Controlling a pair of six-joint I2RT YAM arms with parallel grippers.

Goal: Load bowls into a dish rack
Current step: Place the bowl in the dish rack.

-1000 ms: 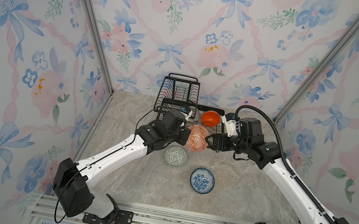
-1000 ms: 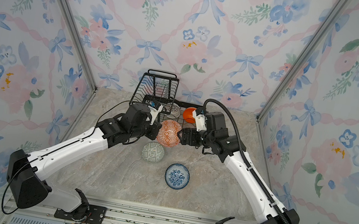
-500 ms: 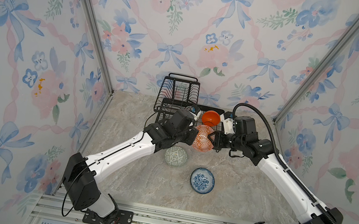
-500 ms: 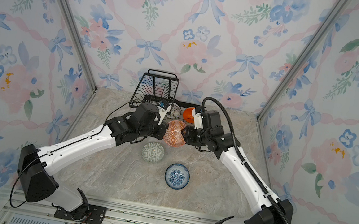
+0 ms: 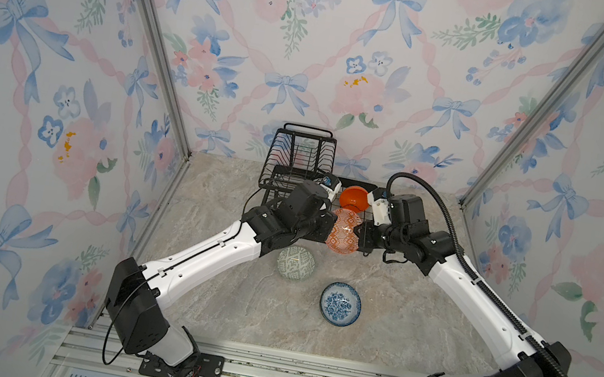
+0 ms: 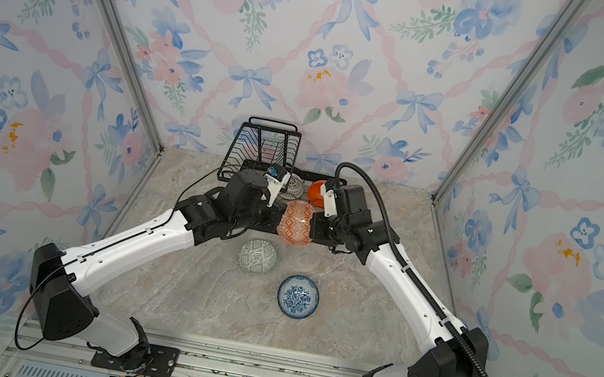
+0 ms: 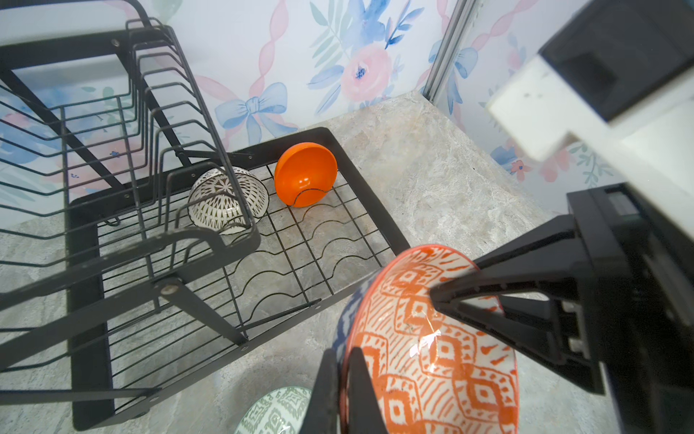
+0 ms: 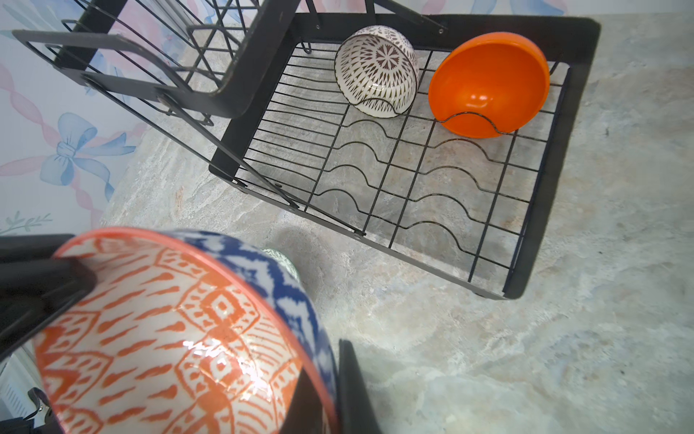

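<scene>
An orange-and-white geometric bowl [image 5: 344, 230] [image 6: 296, 223] with a blue outside hangs tilted just in front of the black wire dish rack [image 5: 297, 155]. My left gripper [image 7: 341, 353] is shut on its rim, one finger inside and one outside. My right gripper [image 8: 326, 360] is shut on the opposite rim in the same way. In the left wrist view the right gripper's fingers [image 7: 488, 285] reach over the bowl [image 7: 432, 338]. An orange bowl [image 8: 488, 84] and a white lattice-patterned bowl [image 8: 377, 71] stand on edge in the far slots of the rack's lower tray [image 8: 578, 75].
A pale green patterned bowl [image 5: 295, 263] and a blue-and-white floral bowl [image 5: 340, 303] sit on the marble table nearer the front. The rack's raised basket [image 7: 112, 112] stands to the left of the tray's bare near slots [image 8: 432, 195]. Floral walls close in three sides.
My right gripper has closed on the held bowl's rim. The bowl and both grippers have shifted slightly rightward toward the rack's tray.
</scene>
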